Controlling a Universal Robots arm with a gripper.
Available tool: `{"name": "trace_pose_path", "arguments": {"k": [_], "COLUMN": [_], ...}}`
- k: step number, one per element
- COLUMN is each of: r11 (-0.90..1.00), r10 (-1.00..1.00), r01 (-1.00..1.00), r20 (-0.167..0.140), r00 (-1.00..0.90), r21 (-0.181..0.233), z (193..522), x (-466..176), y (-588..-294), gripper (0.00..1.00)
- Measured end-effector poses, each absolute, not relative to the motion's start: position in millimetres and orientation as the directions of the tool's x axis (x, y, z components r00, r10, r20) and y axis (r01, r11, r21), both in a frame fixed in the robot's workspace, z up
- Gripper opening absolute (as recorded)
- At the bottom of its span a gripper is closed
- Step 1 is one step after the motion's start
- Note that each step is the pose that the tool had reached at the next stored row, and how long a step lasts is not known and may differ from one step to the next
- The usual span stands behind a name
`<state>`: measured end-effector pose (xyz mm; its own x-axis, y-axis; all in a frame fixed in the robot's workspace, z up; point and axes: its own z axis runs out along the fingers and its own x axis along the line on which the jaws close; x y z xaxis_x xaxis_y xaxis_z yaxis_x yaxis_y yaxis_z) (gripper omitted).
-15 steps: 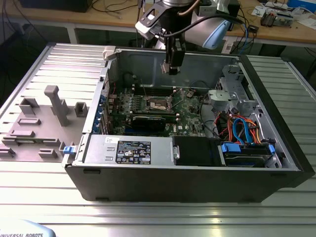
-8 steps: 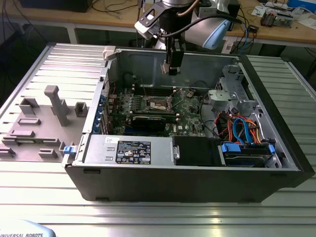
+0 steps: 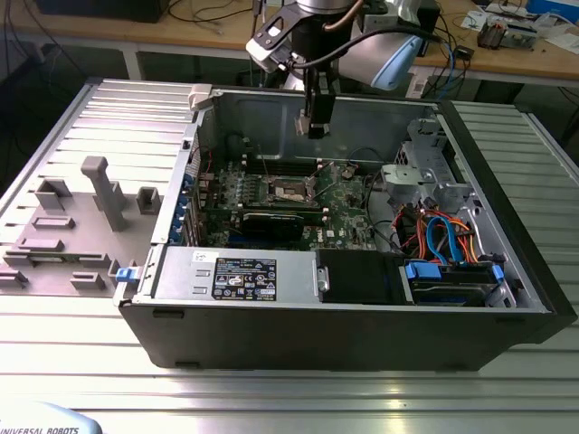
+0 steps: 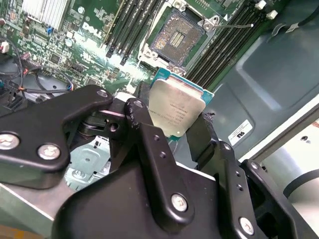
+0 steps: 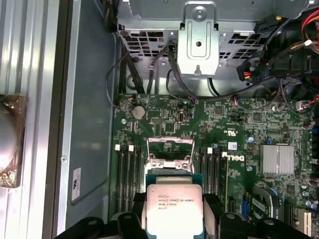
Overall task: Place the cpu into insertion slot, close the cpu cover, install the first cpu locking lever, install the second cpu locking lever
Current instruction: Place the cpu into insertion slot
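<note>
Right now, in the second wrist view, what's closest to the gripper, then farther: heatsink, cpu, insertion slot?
1. cpu, clamped in the gripper.
2. insertion slot, open on the board beyond the chip.
3. heatsink, far across the board.

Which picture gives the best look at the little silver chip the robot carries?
The second wrist view: the cpu shows nearly whole, silver face and green edge, pinched between the fingers. The first wrist view sees the cpu square-on but partly covered below. The exterior view leaves it too small to tell.
</note>
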<state>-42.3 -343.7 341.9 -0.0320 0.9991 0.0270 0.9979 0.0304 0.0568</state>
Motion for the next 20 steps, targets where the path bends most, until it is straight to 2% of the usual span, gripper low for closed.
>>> {"name": "trace_pose_path", "arguments": {"k": [20], "r11": [-0.099], "r10": [0.995], "r01": [0.993], "r20": [0.027], "r00": [0.097], "r21": [0.057], "z": [337.9], "x": [-42.2], "y": [-343.7], "gripper": [0.54]}}
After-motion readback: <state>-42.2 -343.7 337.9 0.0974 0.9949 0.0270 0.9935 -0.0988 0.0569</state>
